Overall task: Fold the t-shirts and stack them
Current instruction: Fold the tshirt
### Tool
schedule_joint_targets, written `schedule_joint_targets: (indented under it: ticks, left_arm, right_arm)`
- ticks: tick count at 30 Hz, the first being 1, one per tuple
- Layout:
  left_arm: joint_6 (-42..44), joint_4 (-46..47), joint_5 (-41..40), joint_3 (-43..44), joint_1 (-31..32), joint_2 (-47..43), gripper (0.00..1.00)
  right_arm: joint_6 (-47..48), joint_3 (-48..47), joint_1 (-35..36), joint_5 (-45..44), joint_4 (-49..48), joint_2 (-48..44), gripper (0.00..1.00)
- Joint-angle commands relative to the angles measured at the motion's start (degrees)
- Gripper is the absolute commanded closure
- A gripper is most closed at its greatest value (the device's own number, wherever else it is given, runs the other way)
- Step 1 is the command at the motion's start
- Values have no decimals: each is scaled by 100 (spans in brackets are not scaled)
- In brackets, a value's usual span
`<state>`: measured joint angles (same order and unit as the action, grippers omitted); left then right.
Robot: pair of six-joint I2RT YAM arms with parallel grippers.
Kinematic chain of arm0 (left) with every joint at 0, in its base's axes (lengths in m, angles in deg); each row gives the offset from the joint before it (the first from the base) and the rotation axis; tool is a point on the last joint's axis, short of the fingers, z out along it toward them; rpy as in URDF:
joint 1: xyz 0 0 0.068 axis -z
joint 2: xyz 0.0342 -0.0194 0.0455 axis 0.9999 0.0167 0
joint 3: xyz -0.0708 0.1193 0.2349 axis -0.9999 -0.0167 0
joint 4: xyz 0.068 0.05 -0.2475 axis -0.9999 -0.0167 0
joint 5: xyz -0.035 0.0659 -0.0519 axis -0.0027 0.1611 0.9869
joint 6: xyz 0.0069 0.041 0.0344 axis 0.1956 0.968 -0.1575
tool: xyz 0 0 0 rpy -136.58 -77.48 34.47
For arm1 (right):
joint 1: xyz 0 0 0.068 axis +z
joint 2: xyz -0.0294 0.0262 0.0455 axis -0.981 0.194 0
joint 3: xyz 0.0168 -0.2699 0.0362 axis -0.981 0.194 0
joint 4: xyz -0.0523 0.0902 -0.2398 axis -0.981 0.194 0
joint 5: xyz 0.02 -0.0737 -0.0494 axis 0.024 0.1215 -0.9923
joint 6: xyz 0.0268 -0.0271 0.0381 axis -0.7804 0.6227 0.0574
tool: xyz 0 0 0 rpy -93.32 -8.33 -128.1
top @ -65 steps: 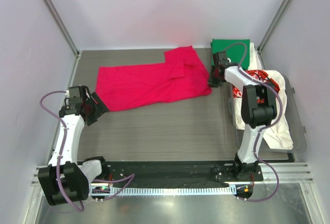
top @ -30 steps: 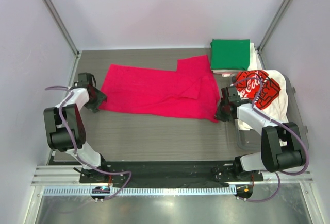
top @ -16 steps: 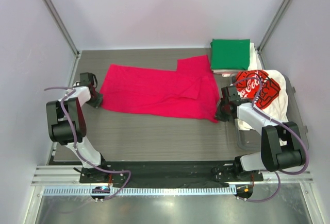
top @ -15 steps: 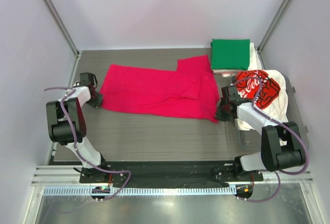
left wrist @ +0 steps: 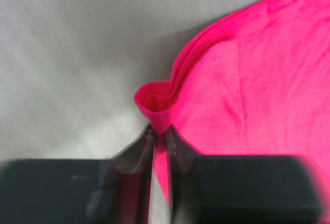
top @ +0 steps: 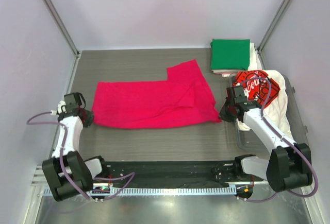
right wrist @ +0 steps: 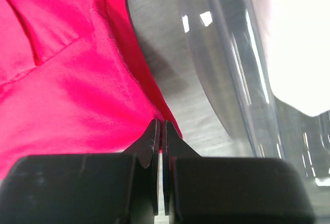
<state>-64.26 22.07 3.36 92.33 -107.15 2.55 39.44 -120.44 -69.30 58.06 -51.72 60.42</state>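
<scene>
The magenta-red t-shirt lies stretched across the middle of the table, one sleeve folded up toward the back. My left gripper is shut on its left edge, and the cloth bunches between the jaws in the left wrist view. My right gripper is shut on its right corner, seen pinched in the right wrist view. The folded green t-shirt sits at the back right on pale folded shirts. The white t-shirt with the red-black print drapes over a clear tray.
A clear plastic tray stands along the right side, its rim close to my right gripper in the right wrist view. Metal frame posts rise at the back corners. A rail runs along the near edge.
Both grippers have pulled toward the near edge with the magenta-red shirt, dragging it closer and flatter. The left arm has swung down and out; the right arm has drawn back.
</scene>
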Motion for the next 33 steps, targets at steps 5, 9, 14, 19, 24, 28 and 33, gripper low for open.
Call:
schedule_joint_targets:
  ticks: [5,9,14,19,24,28,33]
  left_arm:
    - [191,-924,798,-273,-685,-1045,5]
    - [596,-1214,1351,210,-817,-783,0]
    - [1597,-1311,1844,791,-808,-571,0]
    - [2037,-1381,1177,975,-36,-369,0]
    - [2082,-1198,939,819,614,-289,0]
    - [2126,-1153,1141,827,1002,-175,0]
    - [2126,-1118,1185,827,1072,-157,0]
  right_arm:
    - [-575,214,-20,-136,677,-846,68]
    - [-726,-110,-11,-73,863,-960,16]
    - [-269,-717,-11,57,540,-733,15]
    - [328,-2279,-11,357,90,794,15]
    - [759,-4710,33,612,90,3024,15]
    - [1023,-6428,50,822,90,4614,15]
    - [1216,-8420,85,849,-77,6297,16]
